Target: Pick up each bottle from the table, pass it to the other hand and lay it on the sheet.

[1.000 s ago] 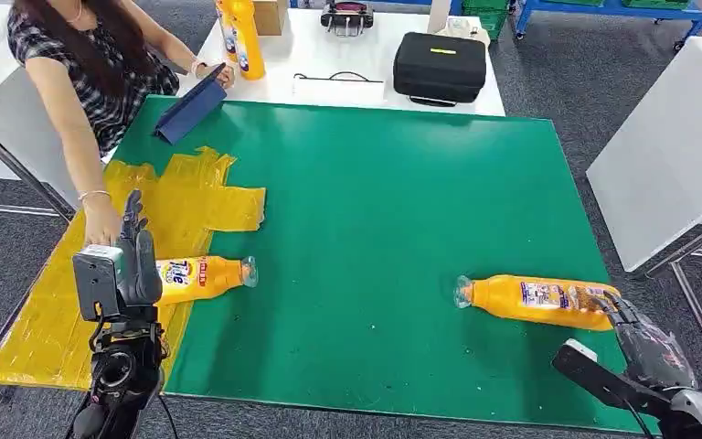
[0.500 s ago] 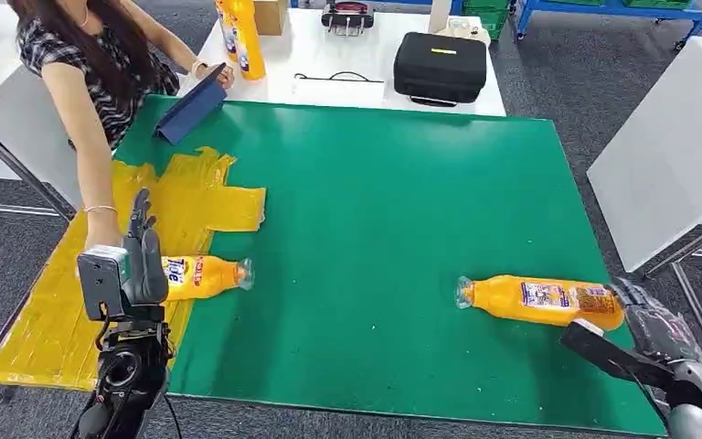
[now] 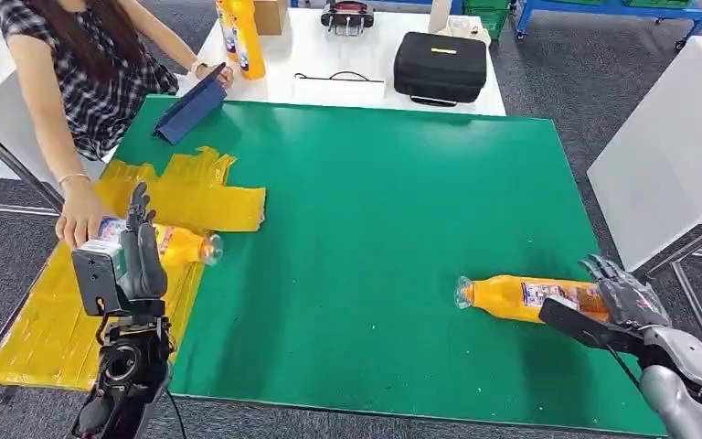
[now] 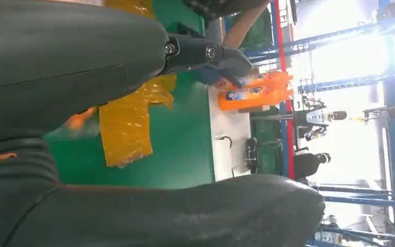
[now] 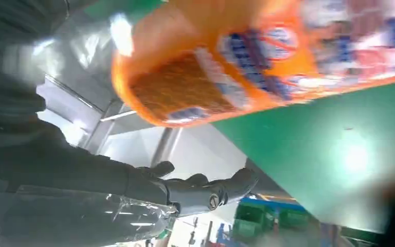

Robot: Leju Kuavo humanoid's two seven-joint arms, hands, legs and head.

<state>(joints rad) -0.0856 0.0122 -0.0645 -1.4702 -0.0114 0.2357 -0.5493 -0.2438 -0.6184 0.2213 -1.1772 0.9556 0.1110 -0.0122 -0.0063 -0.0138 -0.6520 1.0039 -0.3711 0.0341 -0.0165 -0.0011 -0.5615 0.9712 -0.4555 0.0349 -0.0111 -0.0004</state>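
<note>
while person's hand [image 3: 80,222] holds one bottle [image 3: 169,245], right hand [image 3: 623,294] open by 2nd bottle [image 3: 530,299].

Changes since the earlier frames. The bottle on the sheet [image 3: 160,244] has shifted toward 11 o'clock, from the yellow sheet's [image 3: 46,320] edge at the green mat to lying mostly on the sheet, the person's hand [image 3: 79,224] on its base and drawn back toward 12 o'clock with it. The left hand [image 3: 137,240], fingers upright, has risen slightly. The right hand [image 3: 623,294] has moved toward 12 o'clock, fingers spread, now at the base of the second bottle [image 3: 526,297], which has not shifted.
</note>
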